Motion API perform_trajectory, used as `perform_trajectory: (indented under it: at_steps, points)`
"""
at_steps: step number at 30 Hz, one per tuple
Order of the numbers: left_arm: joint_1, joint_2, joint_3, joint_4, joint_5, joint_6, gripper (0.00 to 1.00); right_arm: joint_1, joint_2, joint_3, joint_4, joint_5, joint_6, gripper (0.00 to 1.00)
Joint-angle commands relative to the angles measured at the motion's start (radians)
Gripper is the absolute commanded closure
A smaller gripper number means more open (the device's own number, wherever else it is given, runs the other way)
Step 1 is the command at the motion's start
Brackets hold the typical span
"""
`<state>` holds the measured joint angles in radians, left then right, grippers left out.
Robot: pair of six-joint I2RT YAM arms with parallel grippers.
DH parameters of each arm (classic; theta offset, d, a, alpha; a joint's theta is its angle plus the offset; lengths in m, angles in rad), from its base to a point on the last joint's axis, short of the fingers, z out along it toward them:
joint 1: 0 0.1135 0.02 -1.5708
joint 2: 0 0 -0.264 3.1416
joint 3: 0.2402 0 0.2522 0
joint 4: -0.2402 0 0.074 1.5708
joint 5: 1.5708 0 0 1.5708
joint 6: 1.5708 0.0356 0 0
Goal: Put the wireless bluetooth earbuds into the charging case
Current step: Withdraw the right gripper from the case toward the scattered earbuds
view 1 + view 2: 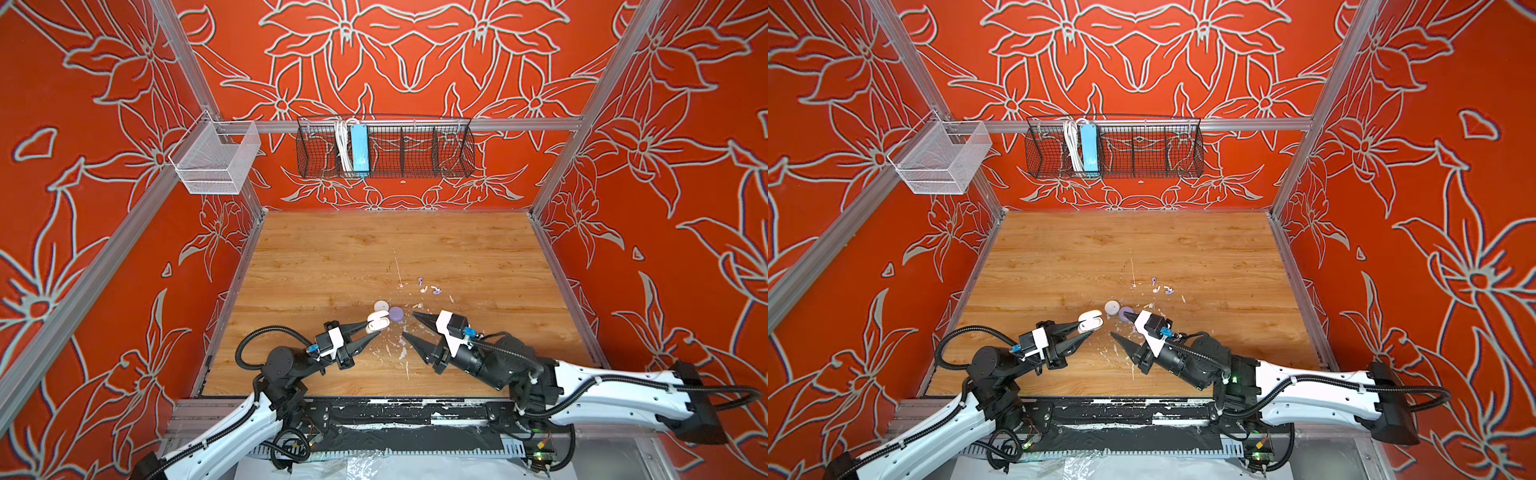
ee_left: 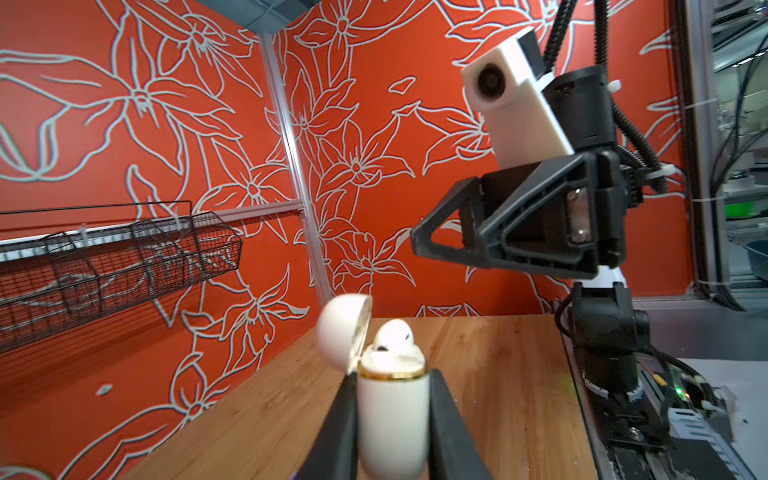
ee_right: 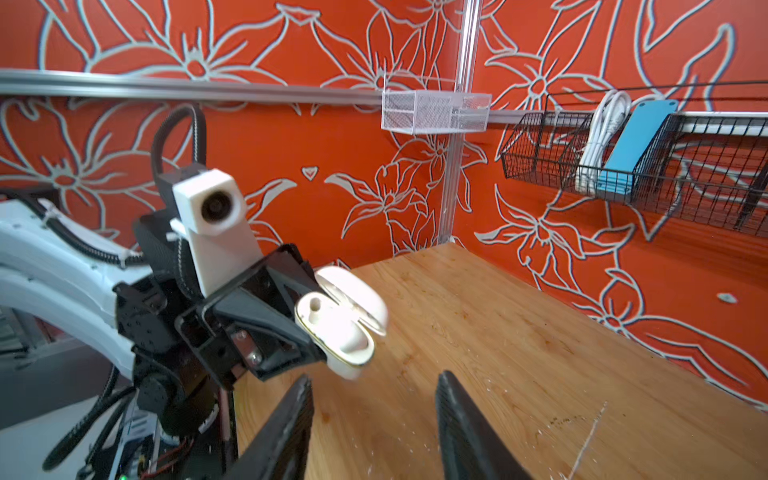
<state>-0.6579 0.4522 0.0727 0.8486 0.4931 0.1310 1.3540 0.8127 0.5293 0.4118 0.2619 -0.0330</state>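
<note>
Inspection of my two grippers, all positions taken from the charging case.

1. My left gripper (image 1: 376, 327) is clamped on the white charging case (image 2: 392, 411). My fingers (image 2: 446, 419) press its two opposite sides, and its mouth points away from my wrist. The case clears the table (image 1: 332, 249).
2. The lid (image 2: 344, 328) is hinged back and stands open.
3. One white earbud (image 2: 395, 334) sits in the mouth of the case, its head standing proud of the gold rim. In the right wrist view a round socket hole (image 3: 316, 305) shows bare in the case's face.
4. My right gripper (image 1: 409, 324) is just beside the case on its right and does not touch it. Its jaws stand apart and nothing lies between them.
5. Two round closed cases lie just beyond the charging case: a white round case (image 1: 380, 306) and, to that one's right, a lavender round case (image 1: 396, 313). In a top view my right gripper partly covers the lavender one.
6. A cream loose earbud (image 1: 417, 306) lies right of the charging case, near my right gripper's far fingertip.
7. A cluster of loose earbuds (image 1: 435, 289), white and lavender, lies farther beyond and to the right, well apart from the charging case.
8. White paint flecks (image 1: 401, 353) mark the table on the near right side of the charging case.
</note>
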Motion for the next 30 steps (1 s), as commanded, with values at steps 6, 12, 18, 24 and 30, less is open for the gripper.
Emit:
perform_trajectory:
  at_steps: [6, 12, 18, 24, 30]
  points:
    - [-0.011, 0.044, 0.046, 0.004, 0.115, 0.042, 1.00, -0.011, 0.122, -0.003, -0.099, 0.090, -0.042, 0.49]
    - [-0.012, 0.062, 0.054, 0.002, 0.116, 0.042, 1.00, -0.013, 0.208, 0.045, -0.069, 0.083, -0.069, 0.52]
    - [-0.014, 0.080, 0.060, 0.002, 0.119, 0.039, 1.00, -0.013, 0.198, 0.019, 0.031, 0.068, -0.068, 0.52]
    - [-0.016, 0.091, 0.072, -0.002, 0.133, 0.026, 1.00, -0.013, 0.277, 0.049, 0.107, 0.084, -0.055, 0.57]
    - [-0.019, 0.083, 0.070, -0.010, 0.099, 0.024, 1.00, -0.013, 0.343, 0.047, 0.250, 0.153, -0.068, 0.58]
